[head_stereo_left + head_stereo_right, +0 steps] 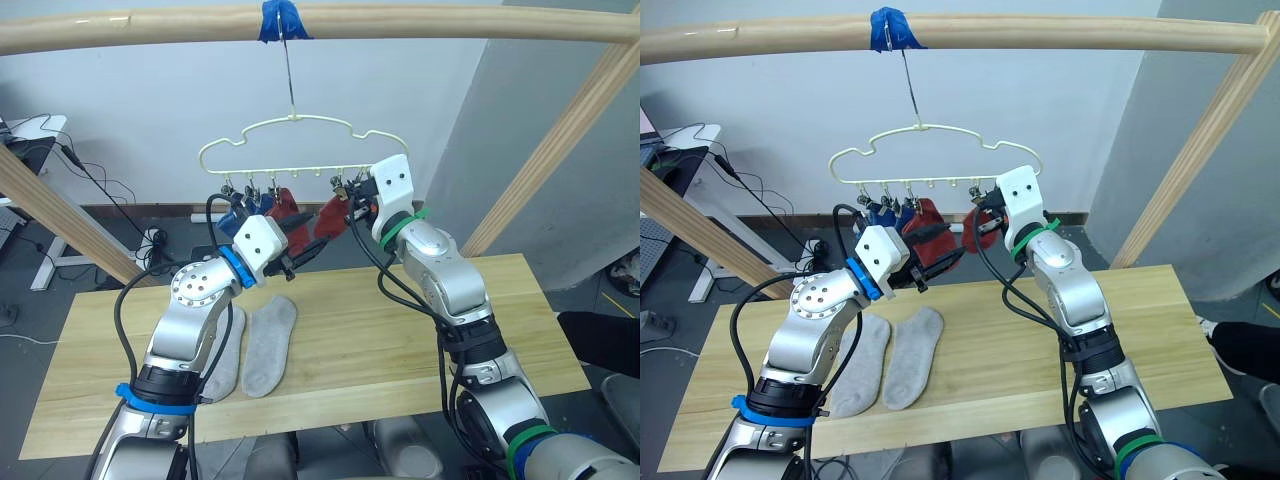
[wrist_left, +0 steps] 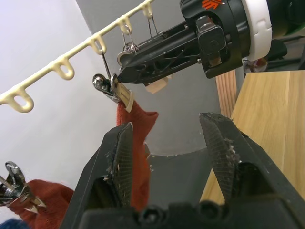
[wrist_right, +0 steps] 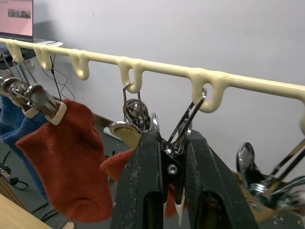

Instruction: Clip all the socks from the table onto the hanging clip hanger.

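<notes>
Two grey socks (image 1: 252, 345) lie flat, side by side, on the left part of the desk (image 1: 400, 340), toes toward the robot.

Above the desk's far edge the clip hanger (image 1: 290, 145) hangs by its hook from a wooden pole (image 1: 420, 22), at a patch of blue tape (image 1: 283, 20). Blue socks (image 1: 237, 212) hang from clips at the hanger's left end. Next to them a red sock (image 3: 66, 157) hangs from its own clip.

The left pincer (image 2: 167, 157) is raised just below the hanger, its fingers apart and holding nothing; between and beyond them hangs a second red sock (image 2: 136, 138), its top edge at a clip (image 2: 112, 88).

The right pincer (image 3: 167, 191) reaches in from the right, its two fingers pressed together on the handles of a metal clip (image 3: 178, 143) that hangs from a loop of the hanger's bar. Red fabric sits directly behind that clip; whether the clip's mouth grips it cannot be told.
</notes>
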You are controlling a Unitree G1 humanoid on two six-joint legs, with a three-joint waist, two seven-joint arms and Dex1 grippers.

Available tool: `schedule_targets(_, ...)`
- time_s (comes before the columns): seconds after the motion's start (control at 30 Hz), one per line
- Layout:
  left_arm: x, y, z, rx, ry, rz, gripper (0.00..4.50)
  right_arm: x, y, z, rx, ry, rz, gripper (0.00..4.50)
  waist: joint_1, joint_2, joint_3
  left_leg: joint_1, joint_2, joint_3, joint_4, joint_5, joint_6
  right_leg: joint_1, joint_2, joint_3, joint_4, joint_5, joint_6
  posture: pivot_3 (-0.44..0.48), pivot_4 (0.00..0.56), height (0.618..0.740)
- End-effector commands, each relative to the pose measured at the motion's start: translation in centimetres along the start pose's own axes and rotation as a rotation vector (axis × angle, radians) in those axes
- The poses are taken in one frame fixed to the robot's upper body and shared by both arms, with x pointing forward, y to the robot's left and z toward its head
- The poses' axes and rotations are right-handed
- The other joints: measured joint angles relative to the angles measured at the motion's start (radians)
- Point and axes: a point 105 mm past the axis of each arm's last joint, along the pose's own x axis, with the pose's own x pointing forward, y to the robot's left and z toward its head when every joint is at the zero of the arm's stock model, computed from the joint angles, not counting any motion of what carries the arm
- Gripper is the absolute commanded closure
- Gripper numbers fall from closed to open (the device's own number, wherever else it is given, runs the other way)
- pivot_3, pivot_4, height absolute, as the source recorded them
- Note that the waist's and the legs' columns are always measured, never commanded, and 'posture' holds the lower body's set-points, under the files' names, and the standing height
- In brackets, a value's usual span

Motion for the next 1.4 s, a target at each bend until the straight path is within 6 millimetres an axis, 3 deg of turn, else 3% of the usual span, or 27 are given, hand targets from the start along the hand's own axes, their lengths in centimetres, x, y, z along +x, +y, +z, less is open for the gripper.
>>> schedule_targets(0.03, 0.06, -0.28, 1.05, 0.032, -0.028, -0.01, 2.03, 0.22, 0.11, 1.98, -0.025, -0.07, 0.008, 4.29, 0.0, 0.0, 0.0, 0.0, 0.0, 0.0, 0.0, 0.0, 0.0, 0.0, 0.0, 0.0, 0.0, 0.0, 0.0, -0.161, 0.156, 0.73)
schedule_targets(0.33, 0.07, -0.32, 0.88, 0.029, -0.024, -0.008, 2.03, 0.01, -0.02, 1.87, 0.007, -0.068, 0.006, 4.29, 0.0, 0.0, 0.0, 0.0, 0.0, 0.0, 0.005, 0.0, 0.0, 0.0, 0.0, 0.0, 0.004, 0.0, 0.0, -0.163, 0.161, 0.73)
schedule_targets(0.37, 0.08, -0.32, 0.88, 0.029, -0.024, -0.008, 2.03, 0.03, -0.01, 1.83, 0.003, -0.064, 0.007, 3.53, 0.001, 0.0, 0.0, 0.0, 0.0, 0.0, 0.006, 0.0, 0.0, 0.0, 0.0, 0.0, 0.005, 0.0, 0.0, -0.164, 0.162, 0.73)
schedule_targets(0.47, 0.16, -0.29, 0.85, 0.028, -0.024, -0.008, 2.03, 0.12, 0.01, 1.68, -0.012, -0.052, 0.008, 2.51, 0.001, 0.0, 0.0, 0.0, 0.0, 0.0, 0.01, 0.0, 0.0, 0.0, 0.0, 0.0, 0.008, 0.0, 0.0, -0.164, 0.162, 0.73)
schedule_targets(1.4, 0.22, -0.25, 0.64, 0.031, -0.022, -0.002, 2.03, 0.87, 0.03, 1.97, -0.066, -0.073, 0.018, 2.51, 0.001, 0.0, 0.0, 0.0, 0.0, -0.001, 0.013, 0.0, 0.001, 0.0, 0.002, 0.001, 0.011, 0.0, 0.0, -0.16, 0.154, 0.73)
